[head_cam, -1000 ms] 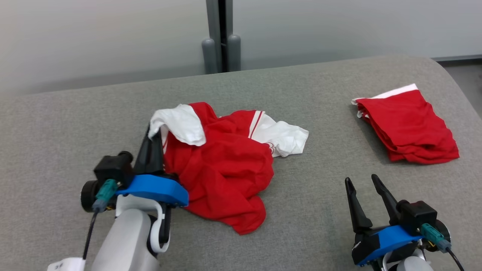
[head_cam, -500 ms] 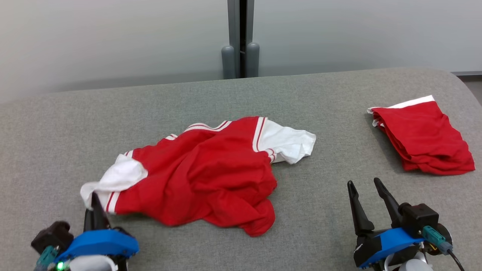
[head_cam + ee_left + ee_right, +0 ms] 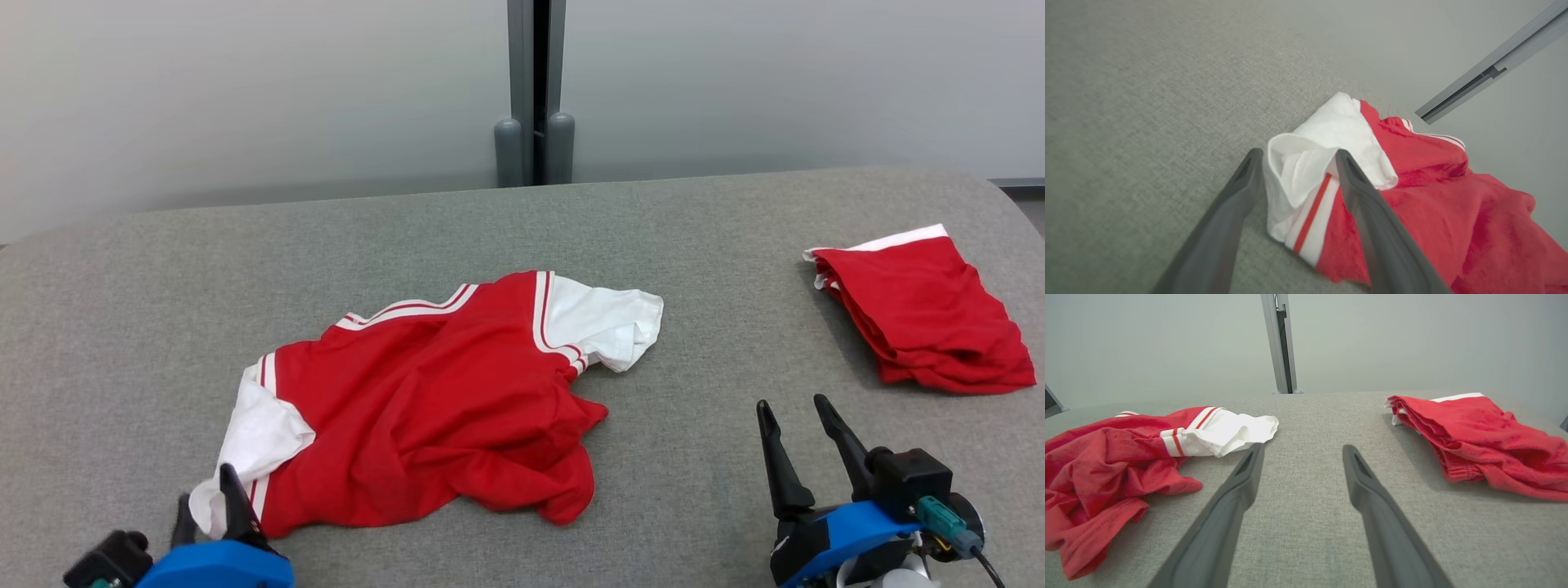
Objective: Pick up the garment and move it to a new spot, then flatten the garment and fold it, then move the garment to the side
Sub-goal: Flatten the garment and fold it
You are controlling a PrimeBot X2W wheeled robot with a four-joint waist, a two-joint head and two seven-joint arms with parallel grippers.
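The garment is a red shirt with white sleeves and red-striped cuffs, lying crumpled and partly spread in the middle of the grey table. My left gripper is at the front left, open, its two fingers standing either side of the near white sleeve, which lies slack between them. The shirt's red body trails off to the right in the left wrist view. My right gripper is open over bare table at the front right, with nothing between its fingers. The shirt lies to its left.
A second red garment, folded with a white edge, lies at the far right near the table's rounded corner and shows again as the folded pile. A grey post stands behind the table against a pale wall.
My left gripper pulled the white sleeve toward the front left, spreading the shirt, then opened and let the sleeve go slack. The head camera has shifted. The right gripper has stayed put.
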